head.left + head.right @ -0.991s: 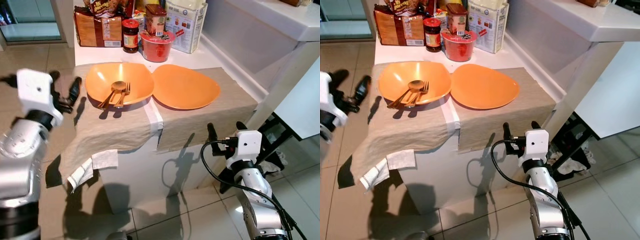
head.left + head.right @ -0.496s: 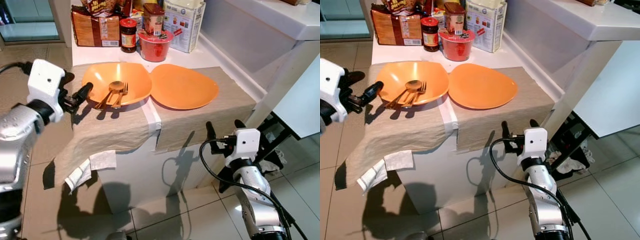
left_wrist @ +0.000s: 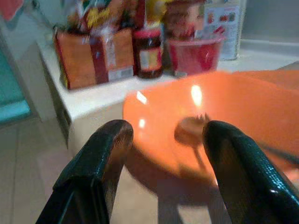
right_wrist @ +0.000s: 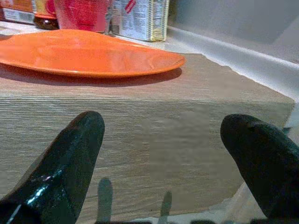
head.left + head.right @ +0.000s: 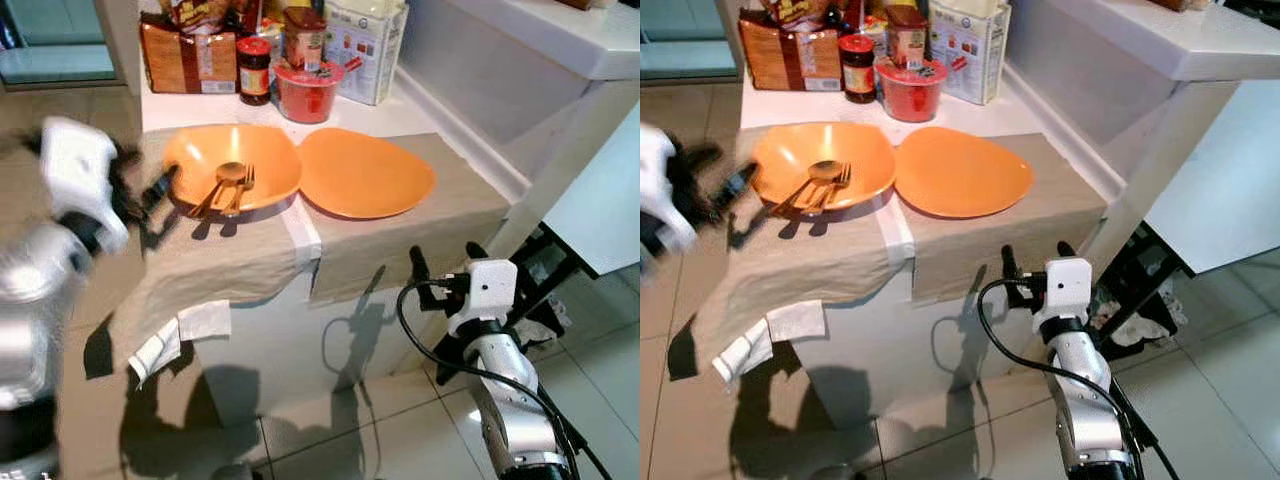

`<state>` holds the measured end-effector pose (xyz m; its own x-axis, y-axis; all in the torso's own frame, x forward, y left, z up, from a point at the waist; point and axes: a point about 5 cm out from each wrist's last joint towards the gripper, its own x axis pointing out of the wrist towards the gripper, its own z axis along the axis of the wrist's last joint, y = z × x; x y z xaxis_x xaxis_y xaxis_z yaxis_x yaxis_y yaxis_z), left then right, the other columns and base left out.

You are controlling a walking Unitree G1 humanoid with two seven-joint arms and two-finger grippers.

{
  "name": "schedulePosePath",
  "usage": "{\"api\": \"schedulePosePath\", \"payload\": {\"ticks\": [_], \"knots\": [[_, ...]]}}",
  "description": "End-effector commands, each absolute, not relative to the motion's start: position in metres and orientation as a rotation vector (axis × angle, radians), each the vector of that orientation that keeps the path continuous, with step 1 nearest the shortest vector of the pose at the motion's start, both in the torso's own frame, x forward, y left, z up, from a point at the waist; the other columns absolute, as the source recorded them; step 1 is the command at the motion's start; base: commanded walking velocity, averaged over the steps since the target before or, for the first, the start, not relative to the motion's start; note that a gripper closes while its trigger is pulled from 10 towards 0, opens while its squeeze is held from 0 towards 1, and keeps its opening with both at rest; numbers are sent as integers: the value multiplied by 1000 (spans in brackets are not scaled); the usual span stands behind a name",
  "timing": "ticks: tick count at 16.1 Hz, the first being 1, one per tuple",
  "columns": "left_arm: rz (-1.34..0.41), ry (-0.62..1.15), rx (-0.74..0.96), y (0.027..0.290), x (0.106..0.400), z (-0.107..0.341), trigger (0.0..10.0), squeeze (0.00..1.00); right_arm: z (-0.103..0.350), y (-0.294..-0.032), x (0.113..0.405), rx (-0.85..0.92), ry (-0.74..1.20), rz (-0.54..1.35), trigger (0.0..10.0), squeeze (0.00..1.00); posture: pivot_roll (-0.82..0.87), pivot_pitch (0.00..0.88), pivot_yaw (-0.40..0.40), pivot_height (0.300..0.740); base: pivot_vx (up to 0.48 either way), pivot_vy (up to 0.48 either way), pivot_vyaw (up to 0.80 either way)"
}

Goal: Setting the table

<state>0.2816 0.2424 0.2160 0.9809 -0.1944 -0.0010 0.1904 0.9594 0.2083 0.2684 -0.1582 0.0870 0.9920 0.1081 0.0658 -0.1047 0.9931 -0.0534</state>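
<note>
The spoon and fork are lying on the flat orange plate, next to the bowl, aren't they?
Not quite. The spoon and fork lie in the orange bowl, as the left eye view shows. The flat plate beside it holds nothing. The left gripper, fingers apart, faces the bowl.

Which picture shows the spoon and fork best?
The left eye view: the spoon and fork lie sharp in the orange bowl. The right eye view matches it. The left wrist view blurs them; the right wrist view faces the plate.
</note>
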Motion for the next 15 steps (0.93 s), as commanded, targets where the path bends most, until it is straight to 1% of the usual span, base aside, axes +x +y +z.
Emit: {"api": "schedulePosePath", "payload": {"ticks": [1,7,8,10,11,13,15], "knots": [[-177,-53,208,237,278,221,10000,0,88,-161,270,-62,-76,109,10000,0,176,0,-104,740,0,0,0],[-181,-45,207,239,276,229,10000,0,87,-159,270,-64,-73,120,10000,0,182,0,-106,740,0,0,0],[-185,-48,201,237,276,229,10000,0,87,-158,270,-63,-73,121,10000,0,182,0,-106,740,0,0,0],[-199,-18,245,229,278,226,10000,0,88,-156,271,-63,-78,128,10000,0,181,0,-102,740,0,0,0],[-197,-10,270,233,288,237,10000,0,90,-154,273,-64,-85,130,10000,0,180,0,-90,740,0,0,0],[-204,19,324,237,296,245,10000,0,89,-154,273,-60,-87,119,10000,0,179,0,-73,740,0,0,0],[-242,60,367,236,302,253,10000,0,88,-152,272,-52,-87,111,10000,0,178,0,-59,740,0,0,0]]}}
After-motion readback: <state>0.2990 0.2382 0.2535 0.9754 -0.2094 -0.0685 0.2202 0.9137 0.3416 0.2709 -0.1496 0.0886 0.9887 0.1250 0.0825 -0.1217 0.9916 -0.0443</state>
